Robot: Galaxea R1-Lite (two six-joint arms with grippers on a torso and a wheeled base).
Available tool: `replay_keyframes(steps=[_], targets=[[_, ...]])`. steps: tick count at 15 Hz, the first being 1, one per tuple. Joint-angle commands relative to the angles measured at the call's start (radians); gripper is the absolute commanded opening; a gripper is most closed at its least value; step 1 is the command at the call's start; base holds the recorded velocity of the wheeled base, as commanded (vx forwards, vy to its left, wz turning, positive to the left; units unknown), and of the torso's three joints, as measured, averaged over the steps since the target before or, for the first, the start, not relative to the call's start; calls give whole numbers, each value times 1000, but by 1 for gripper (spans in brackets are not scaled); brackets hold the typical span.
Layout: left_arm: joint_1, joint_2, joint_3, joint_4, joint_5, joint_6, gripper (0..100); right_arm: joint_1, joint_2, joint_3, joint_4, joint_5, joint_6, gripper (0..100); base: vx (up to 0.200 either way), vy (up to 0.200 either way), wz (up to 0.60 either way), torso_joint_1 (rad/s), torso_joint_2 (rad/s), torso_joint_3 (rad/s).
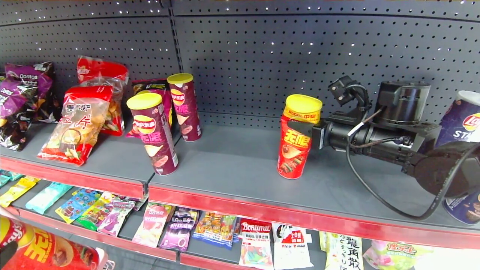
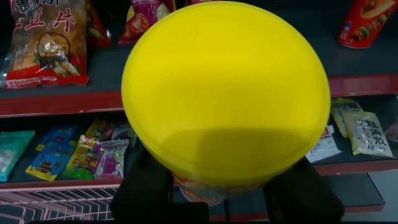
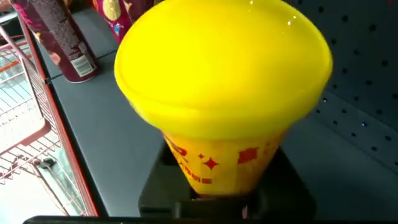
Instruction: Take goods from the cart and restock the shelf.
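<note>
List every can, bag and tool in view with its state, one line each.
Right tool, shut on right red can.
Right red can, upright on shelf, lid on, gripped.
Left tool, shut on left red can.
Left red can, lid on, held clear of shelf.
Front purple can, upright, lid on, free.
Back purple can, upright, lid on, free.
Front red bag, propped, leaning backward.

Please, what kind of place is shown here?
Most likely a shop's snack aisle: a shelf with a pegboard back, chip cans and snack bags on it, candy packets on the lower shelf.
</note>
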State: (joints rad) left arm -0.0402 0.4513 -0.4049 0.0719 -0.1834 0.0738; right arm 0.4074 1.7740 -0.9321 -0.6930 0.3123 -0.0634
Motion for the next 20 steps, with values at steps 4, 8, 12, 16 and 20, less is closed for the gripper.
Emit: replay_keyframes(steps=[4, 8, 12, 16, 20], targets=[[0, 1, -3, 0, -1, 0, 0, 45, -130, 65, -2, 1, 1, 0, 0, 0, 0, 0, 0, 0], [0, 7, -11, 0, -7, 1, 0, 82, -199, 187, -2, 4, -6, 0, 0, 0, 0, 0, 0, 0], [0, 24, -15, -3, -8, 6, 0, 68, -186, 177, -2, 48, -21, 0, 0, 0, 0, 0, 0, 0], [0, 17, -15, -4, -8, 6, 0, 25, -185, 177, -2, 110, -36, 0, 0, 0, 0, 0, 0, 0], [0, 18, -15, -6, -8, 7, 0, -7, -156, 182, -2, 160, -107, 0, 0, 0, 0, 0, 0, 0]])
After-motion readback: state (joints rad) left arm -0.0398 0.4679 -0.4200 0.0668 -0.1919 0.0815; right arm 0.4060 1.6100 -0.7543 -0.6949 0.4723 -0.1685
